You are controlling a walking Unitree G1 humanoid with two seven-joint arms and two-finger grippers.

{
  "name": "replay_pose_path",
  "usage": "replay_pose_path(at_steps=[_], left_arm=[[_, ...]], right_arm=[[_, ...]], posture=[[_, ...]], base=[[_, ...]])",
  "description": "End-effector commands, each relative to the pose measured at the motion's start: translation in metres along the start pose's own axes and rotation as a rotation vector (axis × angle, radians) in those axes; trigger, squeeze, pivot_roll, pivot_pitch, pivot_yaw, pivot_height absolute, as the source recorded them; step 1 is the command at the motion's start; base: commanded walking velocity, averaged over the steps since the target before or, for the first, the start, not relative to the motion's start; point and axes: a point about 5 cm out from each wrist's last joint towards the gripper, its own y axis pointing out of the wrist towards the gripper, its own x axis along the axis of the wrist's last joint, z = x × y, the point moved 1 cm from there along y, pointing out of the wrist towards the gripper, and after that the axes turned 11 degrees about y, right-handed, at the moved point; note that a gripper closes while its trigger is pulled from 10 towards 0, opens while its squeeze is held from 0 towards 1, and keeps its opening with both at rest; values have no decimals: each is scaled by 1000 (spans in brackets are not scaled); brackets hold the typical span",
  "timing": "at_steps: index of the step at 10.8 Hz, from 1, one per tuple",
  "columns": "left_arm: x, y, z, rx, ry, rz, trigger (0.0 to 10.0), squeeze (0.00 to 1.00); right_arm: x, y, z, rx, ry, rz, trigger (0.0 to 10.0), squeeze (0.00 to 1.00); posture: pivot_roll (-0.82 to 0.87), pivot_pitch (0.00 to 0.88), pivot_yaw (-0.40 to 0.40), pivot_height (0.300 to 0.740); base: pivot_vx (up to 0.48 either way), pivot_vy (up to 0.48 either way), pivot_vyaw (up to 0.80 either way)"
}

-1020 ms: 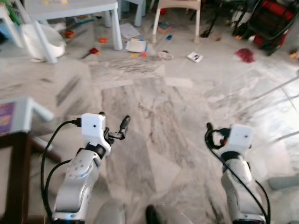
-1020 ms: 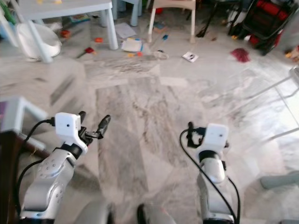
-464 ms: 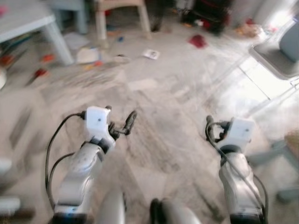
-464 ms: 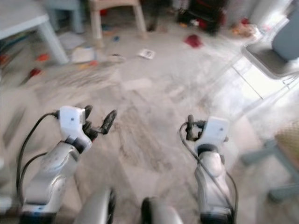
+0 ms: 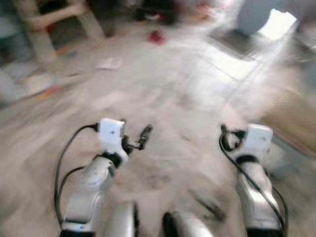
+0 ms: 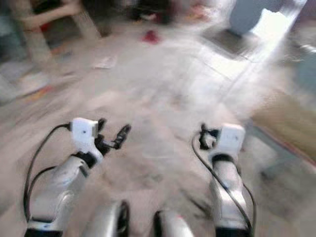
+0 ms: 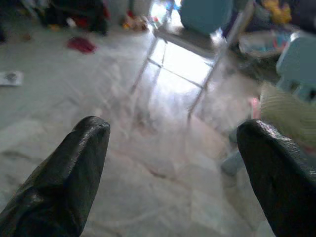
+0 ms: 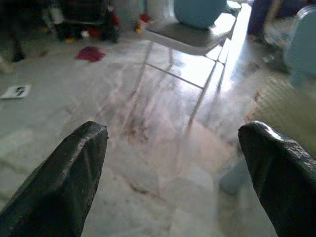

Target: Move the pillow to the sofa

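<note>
pillow — not identifiable in the blurred head views | step: searching, robot on the move | left gripper (image 7: 170, 163) and right gripper (image 8: 173, 168) both spread, holding nothing, over marble floor (image 5: 163, 98) | next: find the pillow — metal-legged chair (image 8: 190, 37) upper centre

A lived-in home room: marble floor (image 8: 148, 163) strewn with litter, a metal-legged chair (image 7: 197, 29) standing near.
</note>
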Motion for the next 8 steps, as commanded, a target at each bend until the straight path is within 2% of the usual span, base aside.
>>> replay_pose_path(at_steps=[1,6,8], left_arm=[[0,0,-2,3,-8,5,10000,0],[-2,1,-6,-14,-23,13,10000,0],[-7,-4,2,22,-2,34,10000,0]], right_arm=[[-4,-1,-6,-17,-16,23,10000,0],[-3,-1,-8,-19,-29,20,10000,0],[0,-5,-12,-31,-48,6,10000,0]], posture=[[-23,222,-20,740],[-34,221,-28,740],[-35,221,-29,740]], base=[[442,0,-788],[443,0,-786],[441,0,-788]])
